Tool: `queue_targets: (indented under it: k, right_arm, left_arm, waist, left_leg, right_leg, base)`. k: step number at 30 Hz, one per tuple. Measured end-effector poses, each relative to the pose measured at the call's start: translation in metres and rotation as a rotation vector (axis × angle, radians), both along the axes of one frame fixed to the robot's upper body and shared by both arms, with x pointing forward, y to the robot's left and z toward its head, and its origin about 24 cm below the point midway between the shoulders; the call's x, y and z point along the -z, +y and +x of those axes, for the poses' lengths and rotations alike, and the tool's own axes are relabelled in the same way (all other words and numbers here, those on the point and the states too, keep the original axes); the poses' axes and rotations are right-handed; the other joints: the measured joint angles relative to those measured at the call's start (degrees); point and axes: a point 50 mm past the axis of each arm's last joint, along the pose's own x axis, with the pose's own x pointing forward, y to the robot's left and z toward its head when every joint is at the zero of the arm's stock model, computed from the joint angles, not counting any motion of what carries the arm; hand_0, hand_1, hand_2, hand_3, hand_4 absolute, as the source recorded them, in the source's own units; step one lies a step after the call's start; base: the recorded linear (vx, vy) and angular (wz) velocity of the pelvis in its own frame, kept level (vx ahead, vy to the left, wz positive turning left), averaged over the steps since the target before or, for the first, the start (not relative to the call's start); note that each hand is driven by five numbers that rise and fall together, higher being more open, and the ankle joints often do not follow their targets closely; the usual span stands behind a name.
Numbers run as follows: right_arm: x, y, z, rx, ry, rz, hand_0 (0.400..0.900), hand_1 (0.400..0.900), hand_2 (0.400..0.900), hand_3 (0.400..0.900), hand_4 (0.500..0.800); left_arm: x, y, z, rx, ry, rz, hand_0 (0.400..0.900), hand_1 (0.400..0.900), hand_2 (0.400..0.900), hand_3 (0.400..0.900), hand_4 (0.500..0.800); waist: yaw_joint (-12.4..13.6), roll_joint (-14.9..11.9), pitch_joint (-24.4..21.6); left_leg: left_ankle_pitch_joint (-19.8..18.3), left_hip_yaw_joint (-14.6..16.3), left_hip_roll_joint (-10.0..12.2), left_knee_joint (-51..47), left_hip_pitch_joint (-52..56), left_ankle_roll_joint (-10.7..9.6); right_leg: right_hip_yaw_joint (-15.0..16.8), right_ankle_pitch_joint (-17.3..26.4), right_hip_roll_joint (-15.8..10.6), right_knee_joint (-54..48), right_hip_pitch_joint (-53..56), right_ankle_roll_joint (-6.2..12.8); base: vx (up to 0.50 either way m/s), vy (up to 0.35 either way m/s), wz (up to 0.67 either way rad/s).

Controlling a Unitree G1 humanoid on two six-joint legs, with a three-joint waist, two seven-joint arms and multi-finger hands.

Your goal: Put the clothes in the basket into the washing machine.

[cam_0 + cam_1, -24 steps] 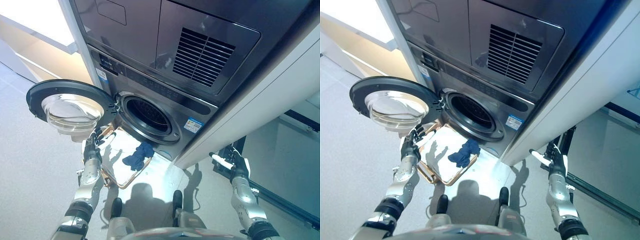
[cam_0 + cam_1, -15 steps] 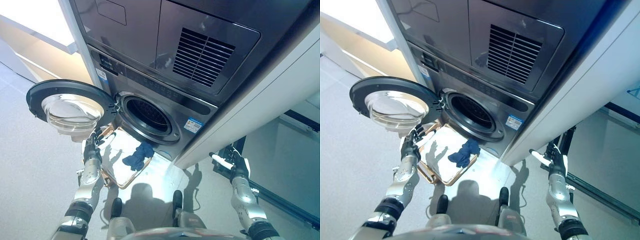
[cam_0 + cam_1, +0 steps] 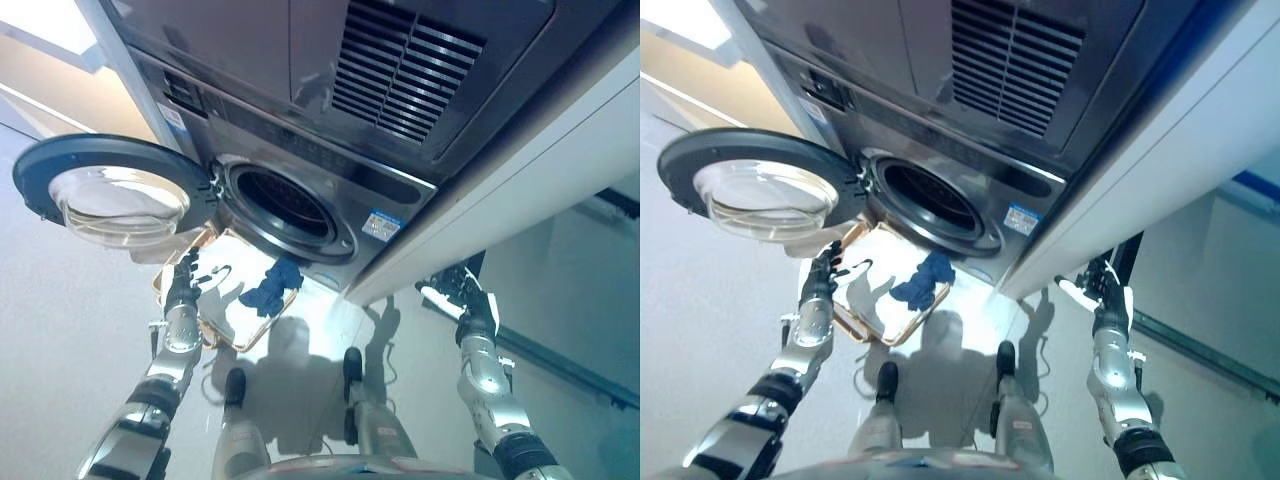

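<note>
A brown-rimmed basket with a pale lining stands on the floor below the washing machine's round opening. A dark blue garment lies bunched over the basket's right rim, just under the drum. The round glass door is swung wide open to the left. My left hand is at the basket's left edge, under the door, with fingers relaxed and holding nothing. My right hand hangs open far to the right, away from the basket and the machine.
A second dark appliance with a vent grille sits above the washer. A white panel runs along the machine's right side. A dark frame stands behind my right hand. Grey floor lies left of the door.
The whole view has shifted, so the camera has moved. The basket, the garment and the door keep their places. My left hand has moved lower, while my right hand stays where it was relative to them.
</note>
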Motion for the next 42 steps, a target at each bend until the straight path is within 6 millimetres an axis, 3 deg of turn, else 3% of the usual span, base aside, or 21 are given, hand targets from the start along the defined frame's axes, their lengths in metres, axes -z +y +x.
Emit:
queue_targets:
  k: [7,15,19,27,34,42]
  right_arm:
    - [-0.066,0.002,0.037,-0.046,-0.288,-0.066,0.9,0.9,0.9,0.9,0.8]
    - [-0.123,0.009,0.051,-0.033,-0.538,-0.08,0.9,0.9,0.9,0.9,0.8]
    - [-0.137,0.01,0.05,-0.023,-0.6,-0.087,0.9,0.9,0.9,0.9,0.8]
    - [-0.167,0.014,0.044,-0.012,-0.77,-0.134,0.9,0.9,0.9,0.9,0.8]
    - [-0.185,0.02,0.038,-0.018,-0.884,-0.147,0.9,0.9,0.9,0.9,0.8]
    - [-0.204,0.027,0.036,-0.029,-0.98,-0.157,0.9,0.9,0.9,0.9,0.8]
  left_arm:
    - [-0.049,-0.028,0.048,0.065,-0.159,0.03,0.9,0.9,0.9,0.9,0.8]
    - [-0.103,-0.044,0.086,0.1,-0.289,0.085,0.9,0.9,0.9,0.9,0.8]
    - [-0.121,-0.046,0.095,0.088,-0.332,0.107,0.9,0.9,0.9,0.9,0.8]
    - [-0.159,-0.031,0.105,0.04,-0.422,0.206,0.9,0.9,0.9,0.9,0.8]
    - [-0.167,-0.02,0.111,-0.008,-0.389,0.251,0.9,0.9,0.9,0.9,0.8]
    - [-0.193,-0.025,0.119,-0.015,-0.437,0.289,0.9,0.9,0.9,0.9,0.8]
  waist:
    - [-1.47,3.31,9.32]
    - [-2.9,5.05,14.91]
    - [-3.29,5.18,15.54]
    - [-4.11,5.18,17.21]
    - [-4.69,5.16,17.22]
    - [-6.05,5.09,17.26]
  left_leg:
    - [0.5,0.75,-0.42,2.99,-9.59,0.57]
    - [1.54,1.08,-0.36,2.94,-18.19,-0.53]
    - [1.59,1.31,-0.38,2.81,-20.75,-0.62]
    - [2.21,1.39,-0.33,2.89,-26.84,-0.84]
    - [2.51,2.48,-0.71,3.17,-31.14,-0.78]
    - [3.38,2.17,-0.69,3.1,-35.62,-0.83]
  right_leg:
    - [2.47,0.96,0.08,3.01,-10.51,-0.66]
    - [2.84,2.06,0.13,4.08,-20.04,-0.81]
    - [2.63,2.05,0.07,4.14,-22.82,-0.8]
    - [2.96,2.1,0.18,5.45,-29.72,-0.89]
    - [4.37,2.07,0.03,7.1,-35.33,-0.85]
    - [4.51,1.98,0.08,7.99,-40.18,-0.73]
  base:
    - [-0.14,-0.009,-0.04]
    - [-0.08,-0.02,-0.02]
    - [-0.03,-0.036,0.0]
    - [-0.01,-0.009,0.0]
    - [-0.02,-0.001,-0.05]
    - [-0.02,-0.031,-0.02]
